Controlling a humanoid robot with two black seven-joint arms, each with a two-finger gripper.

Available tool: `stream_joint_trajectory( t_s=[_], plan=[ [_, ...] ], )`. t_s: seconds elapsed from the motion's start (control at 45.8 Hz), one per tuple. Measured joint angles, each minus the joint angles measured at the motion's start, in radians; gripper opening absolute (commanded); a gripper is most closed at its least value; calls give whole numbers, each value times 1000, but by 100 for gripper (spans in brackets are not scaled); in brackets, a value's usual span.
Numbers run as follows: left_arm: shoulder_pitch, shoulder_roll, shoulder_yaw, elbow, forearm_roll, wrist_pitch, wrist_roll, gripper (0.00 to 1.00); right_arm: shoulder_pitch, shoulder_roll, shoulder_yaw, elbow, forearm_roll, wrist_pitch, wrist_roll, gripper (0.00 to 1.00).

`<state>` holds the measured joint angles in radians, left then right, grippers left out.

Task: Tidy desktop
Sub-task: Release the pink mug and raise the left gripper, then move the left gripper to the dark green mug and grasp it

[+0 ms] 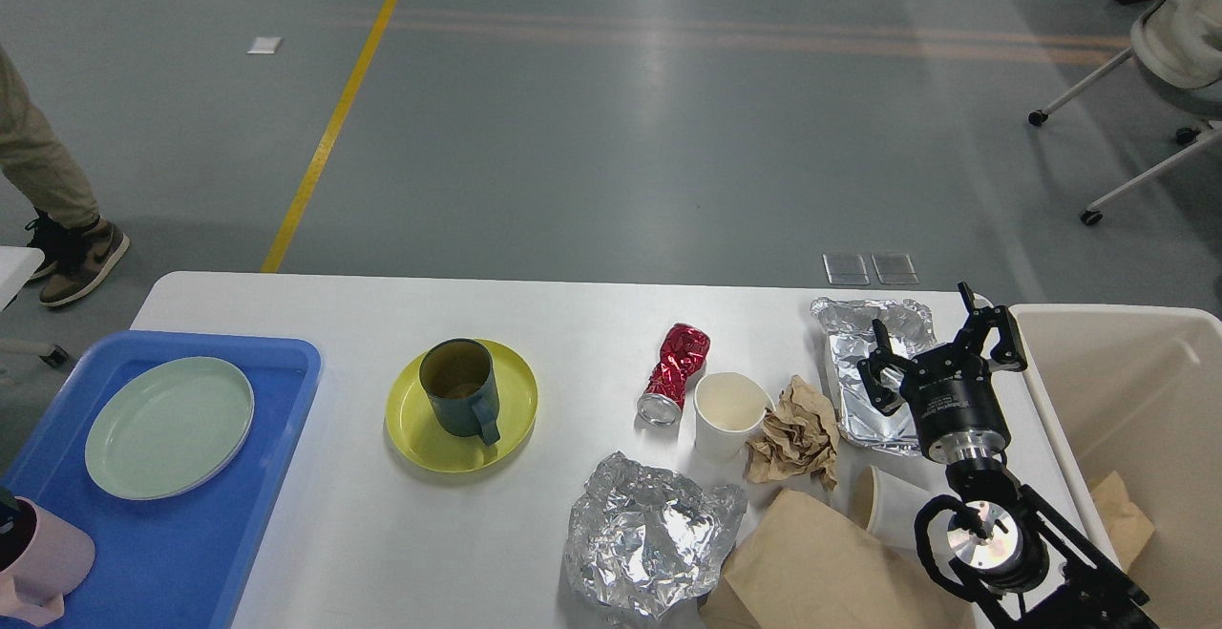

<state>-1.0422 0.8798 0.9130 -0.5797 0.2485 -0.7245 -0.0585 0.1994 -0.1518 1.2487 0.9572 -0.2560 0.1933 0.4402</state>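
One right gripper [940, 343] spread above desktop [573, 314] right end.

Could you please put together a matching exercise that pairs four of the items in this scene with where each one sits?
Things:
1. green plate
2. dark mug
3. crushed red can
4. right hand

Places:
A. on the yellow plate
B. lying on the desktop beside the white paper cup
C. on the blue tray
D. above the foil tray, next to the beige bin

Pairs: 1-C, 2-A, 3-B, 4-D
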Motion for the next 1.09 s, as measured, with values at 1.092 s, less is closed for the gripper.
stream_joint_trajectory(
  t_s=[1.092],
  plan=[
    [-1393, -620, 618, -1011, -441, -5, 0, 96, 0, 0, 0, 0, 0, 0, 0, 100]
  ],
)
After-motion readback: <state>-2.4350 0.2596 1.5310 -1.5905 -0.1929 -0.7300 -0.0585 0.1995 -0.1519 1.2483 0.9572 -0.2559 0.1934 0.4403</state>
